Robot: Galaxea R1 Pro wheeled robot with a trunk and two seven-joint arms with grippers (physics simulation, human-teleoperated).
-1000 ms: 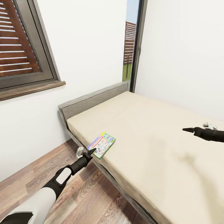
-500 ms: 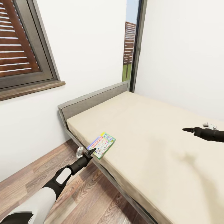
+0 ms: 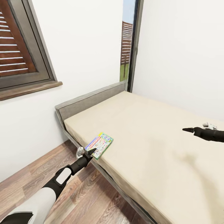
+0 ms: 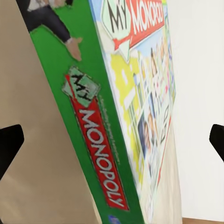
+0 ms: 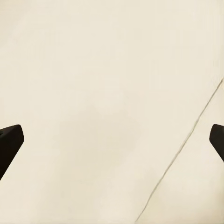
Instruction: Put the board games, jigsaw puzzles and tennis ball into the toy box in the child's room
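One board game (image 3: 99, 145), a flat box with a green edge and a white "My Monopoly" face, lies at the near corner of the bed (image 3: 149, 137). My left gripper (image 3: 90, 152) hovers just off that corner, its tips at the box's near end. In the left wrist view the board game's green side (image 4: 93, 140) stands close up between the two dark fingertips (image 4: 9, 144), which are wide apart around it, so the left gripper (image 4: 112, 140) is open. My right gripper (image 3: 186, 129) hangs over the mattress at the right, and the right wrist view shows this gripper (image 5: 112, 140) open above bare beige fabric.
The bed has a grey headboard (image 3: 90, 101) against the white wall and a dark frame along its near side. A window with brown slats (image 3: 18, 62) is at the upper left, and a tall narrow window (image 3: 127, 46) sits in the corner. Wood-plank floor (image 3: 81, 193) lies beside the bed.
The whole picture has shifted slightly to the left, so the camera has moved. The board game now sits a little nearer my left gripper's tips. Both arms hold the same pose.
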